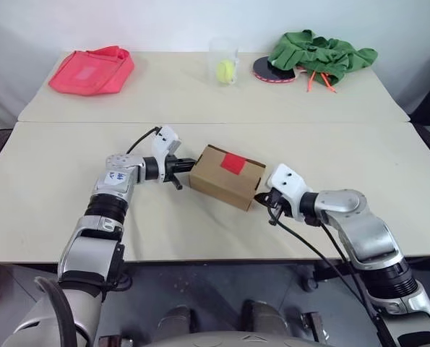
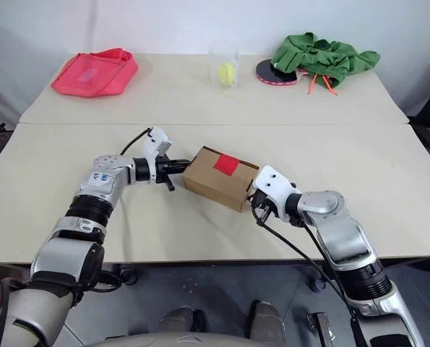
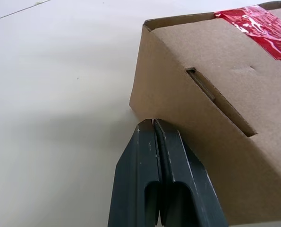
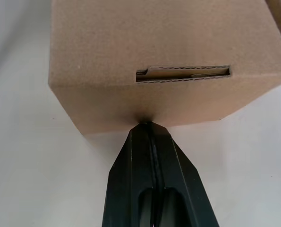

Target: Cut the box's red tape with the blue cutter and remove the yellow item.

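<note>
Benches (image 1: 70, 217), two pale ones butted together, met you in the head view: the box (image 1: 225, 177) with its red tape (image 1: 233, 163) sat near the front bench's middle, a red-pink bag (image 1: 92, 71), clear cup (image 1: 223, 61) and green cloth (image 1: 319, 54) along the far edge. No writing was legible. Your left wrist view had the left gripper (image 3: 152, 124) shut and empty against the box's end. Your right wrist view showed the right gripper (image 4: 145, 125) likewise shut at the opposite end.

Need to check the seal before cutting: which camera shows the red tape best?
The left eye view: the whole red tape lies flat on top of the box. The right eye view matches it. The left wrist view catches only a strip at the box's top edge; the right wrist view faces a bare end wall.
</note>
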